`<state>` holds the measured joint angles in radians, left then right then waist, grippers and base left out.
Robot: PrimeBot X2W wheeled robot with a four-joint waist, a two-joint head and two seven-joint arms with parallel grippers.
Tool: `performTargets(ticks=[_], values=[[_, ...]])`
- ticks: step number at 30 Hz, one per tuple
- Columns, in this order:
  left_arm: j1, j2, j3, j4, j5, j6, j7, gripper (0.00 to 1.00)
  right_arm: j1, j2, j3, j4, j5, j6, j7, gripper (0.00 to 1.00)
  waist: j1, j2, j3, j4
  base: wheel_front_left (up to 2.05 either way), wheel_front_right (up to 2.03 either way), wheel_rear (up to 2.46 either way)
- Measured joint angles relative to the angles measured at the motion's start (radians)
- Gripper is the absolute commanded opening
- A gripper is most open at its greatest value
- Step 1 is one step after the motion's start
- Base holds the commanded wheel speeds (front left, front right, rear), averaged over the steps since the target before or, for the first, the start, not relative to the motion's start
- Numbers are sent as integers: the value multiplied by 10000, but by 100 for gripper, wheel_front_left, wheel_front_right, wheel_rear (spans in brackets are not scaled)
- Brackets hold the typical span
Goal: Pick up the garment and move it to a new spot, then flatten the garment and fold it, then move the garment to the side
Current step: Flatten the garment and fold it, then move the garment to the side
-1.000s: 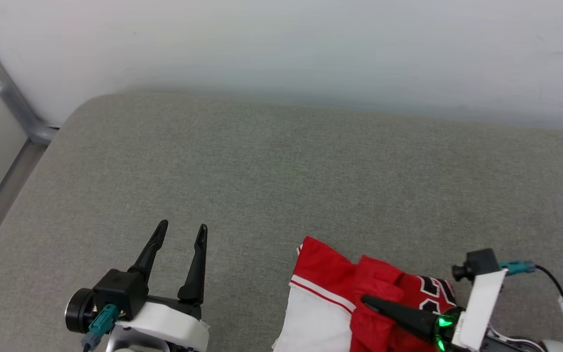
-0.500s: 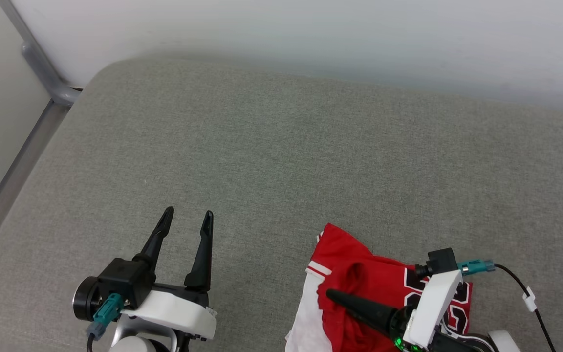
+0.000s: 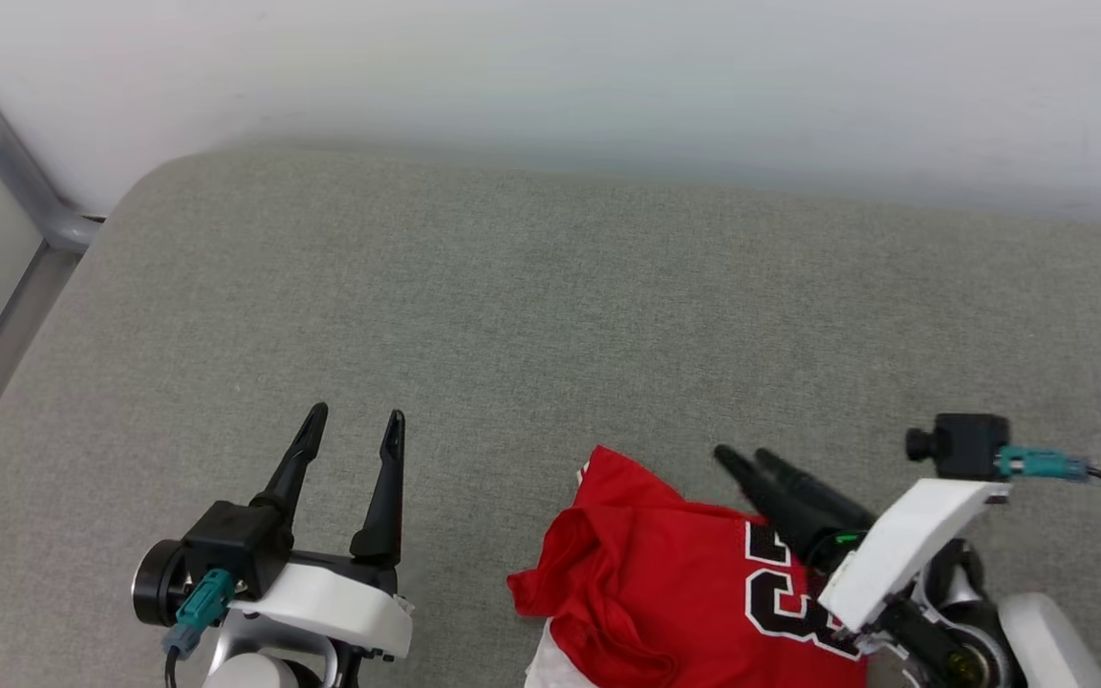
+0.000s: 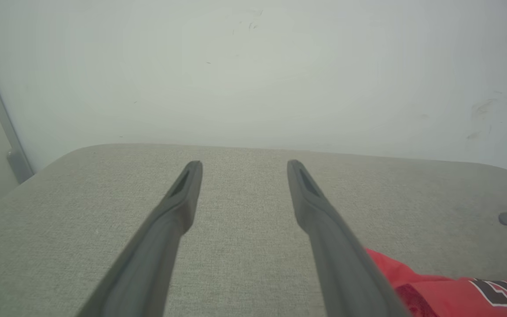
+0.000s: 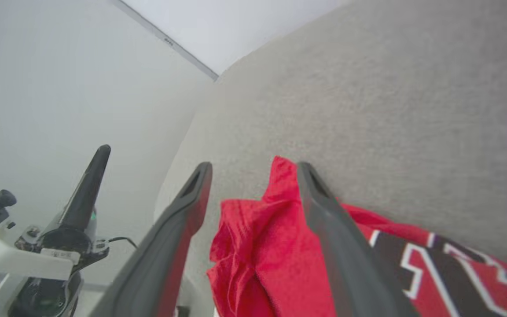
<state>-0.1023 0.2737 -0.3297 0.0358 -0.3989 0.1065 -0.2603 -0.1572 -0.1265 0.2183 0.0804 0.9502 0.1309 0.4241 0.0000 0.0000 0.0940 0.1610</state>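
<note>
Beyond garment (image 3: 665, 583): bare grey cushion (image 3: 550, 315) up to wall (image 3: 608, 76), passable. Left of garment: left gripper (image 3: 357, 415), fingers spread, in the way. At garment's right edge: right gripper (image 3: 743, 454), fingers apart. Far left of garment: metal rail (image 3: 34, 201).

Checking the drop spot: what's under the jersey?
The garment lies crumpled on the grey padded surface, numerals up. Anything beneath its folds is covered, and its near part is cut off by the head view's bottom edge.
</note>
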Motion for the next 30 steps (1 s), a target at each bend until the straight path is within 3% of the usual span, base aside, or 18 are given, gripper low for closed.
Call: performTargets(ticks=[4,8,14,22,30], values=[[107,4,81,8,8,119,-12,100,54,-127,-949,-52,-1996,0,-1511,100,0,0,-177,-216,0,0,0],[210,23,171,48,-2,221,-13,100,324,-125,-2125,-259,-3820,0,-2274,100,0,0,-383,-433,0,0,0],[521,54,349,146,-100,433,-13,100,1110,56,-3476,-1710,-6909,0,-3438,100,-1,0,-841,-823,0,0,0],[795,109,474,320,-163,497,-25,100,2182,169,-3304,-2351,-7986,0,-3781,100,-1,0,-1165,-1123,0,0,0],[1143,25,625,594,-272,456,-27,100,2922,495,-3028,-2838,-8103,0,-3605,100,-1,0,-1383,-1371,0,0,0]])
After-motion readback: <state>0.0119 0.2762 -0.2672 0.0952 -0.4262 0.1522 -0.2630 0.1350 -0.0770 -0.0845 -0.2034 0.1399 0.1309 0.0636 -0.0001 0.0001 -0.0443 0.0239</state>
